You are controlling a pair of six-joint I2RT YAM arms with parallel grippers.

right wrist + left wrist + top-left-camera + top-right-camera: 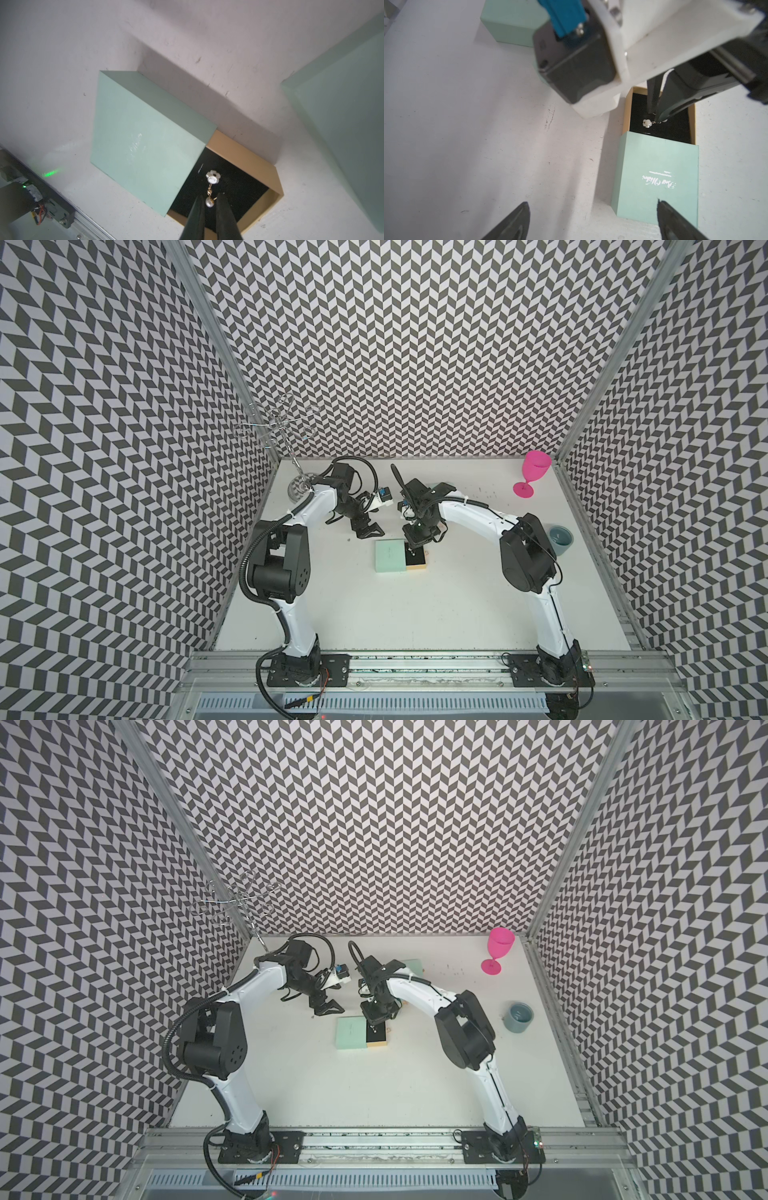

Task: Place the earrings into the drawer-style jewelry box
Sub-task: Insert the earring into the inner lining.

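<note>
The jewelry box (390, 556) (351, 1032) is a mint-green sleeve (658, 176) (145, 133) lying mid-table. Its tan drawer (417, 566) (629, 112) (245, 153) is pulled out to the right and lined in black. My right gripper (412, 549) (372, 1026) (209, 197) points down over the drawer. It is slightly open around an earring (212, 178) (646, 123): the pearl sits between the fingertips and a white flower piece rests on the lining. My left gripper (368, 531) (326, 1008) (591, 204) is open and empty, just behind the sleeve's left end.
A second mint-green box (411, 965) (508, 22) (342, 124) lies behind the right arm. A pink goblet (534, 472) stands at the back right and a grey-blue cup (561, 540) at the right edge. A wire stand (286, 427) rises at the back left.
</note>
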